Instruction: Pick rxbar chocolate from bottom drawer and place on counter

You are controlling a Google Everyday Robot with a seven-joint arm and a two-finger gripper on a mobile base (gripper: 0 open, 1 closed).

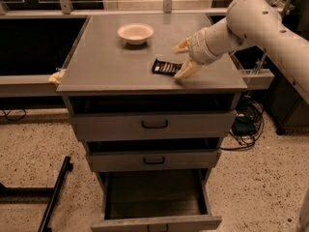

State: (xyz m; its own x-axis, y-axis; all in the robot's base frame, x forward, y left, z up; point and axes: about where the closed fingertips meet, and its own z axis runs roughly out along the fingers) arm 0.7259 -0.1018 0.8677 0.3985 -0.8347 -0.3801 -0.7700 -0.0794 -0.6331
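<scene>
The rxbar chocolate (pixel 165 67), a small black wrapper with white lettering, lies flat on the grey counter (pixel 106 62), right of the middle. My gripper (pixel 184 58) is open just to the right of the bar, one finger beyond it and one finger (pixel 187 69) at its near right end. Nothing is held between the fingers. The bottom drawer (pixel 155 197) is pulled out and its inside shows nothing in it.
A pale bowl (pixel 135 33) stands at the back of the counter. A yellowish scrap (pixel 56 77) sits at the counter's left edge. The two upper drawers (pixel 154 124) are slightly ajar. Cables (pixel 244 124) lie on the floor at right, a black bar (pixel 54 197) at left.
</scene>
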